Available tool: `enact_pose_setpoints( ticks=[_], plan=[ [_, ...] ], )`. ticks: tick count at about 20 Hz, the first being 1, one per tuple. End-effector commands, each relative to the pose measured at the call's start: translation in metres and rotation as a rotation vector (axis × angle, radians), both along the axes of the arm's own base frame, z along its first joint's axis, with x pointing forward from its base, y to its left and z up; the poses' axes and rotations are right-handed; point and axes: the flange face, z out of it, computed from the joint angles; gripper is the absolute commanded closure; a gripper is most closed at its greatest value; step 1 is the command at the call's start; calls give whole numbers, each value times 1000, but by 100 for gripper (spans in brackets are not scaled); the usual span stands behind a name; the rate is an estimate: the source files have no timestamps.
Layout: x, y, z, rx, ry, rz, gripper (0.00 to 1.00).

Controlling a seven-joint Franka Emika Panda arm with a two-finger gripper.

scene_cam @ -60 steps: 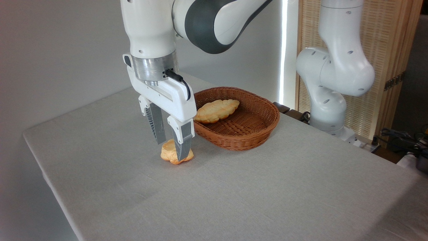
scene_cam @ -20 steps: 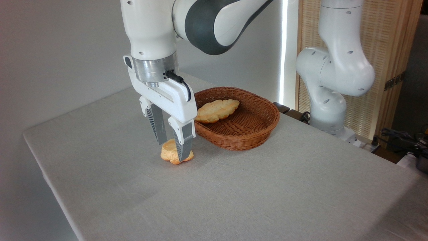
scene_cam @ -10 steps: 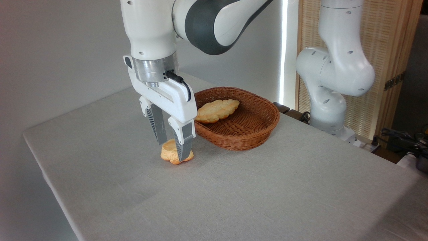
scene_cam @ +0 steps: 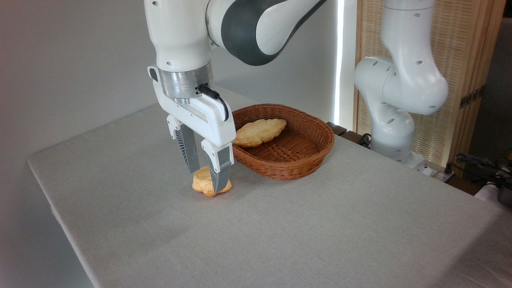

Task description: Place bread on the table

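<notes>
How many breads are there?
2. One bread lies in the wicker basket. The other bread sits on the table, below the gripper fingers.

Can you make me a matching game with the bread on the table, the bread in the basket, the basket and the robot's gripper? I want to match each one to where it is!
Things:
1. bread on the table
2. bread in the basket
3. basket
4. gripper

Places:
A. standing on the grey table, right of the gripper
B. leaning against a wicker wall
C. lying on the cloth below two fingers
D. pointing down, fingers open above a loaf

Pairs: 1-C, 2-B, 3-A, 4-D
</notes>
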Motion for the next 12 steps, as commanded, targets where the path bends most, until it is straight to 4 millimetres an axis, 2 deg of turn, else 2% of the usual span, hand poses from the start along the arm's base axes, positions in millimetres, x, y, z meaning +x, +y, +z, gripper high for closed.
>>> enact_pose_setpoints(
  ticks=[1,3,6,12],
  plan=[
    [-4,0,4,3,14,-1,0],
    [-10,-3,8,4,32,-9,0],
    [-30,-13,28,1,47,-45,0],
    [-85,-77,32,10,133,-190,0]
  ],
)
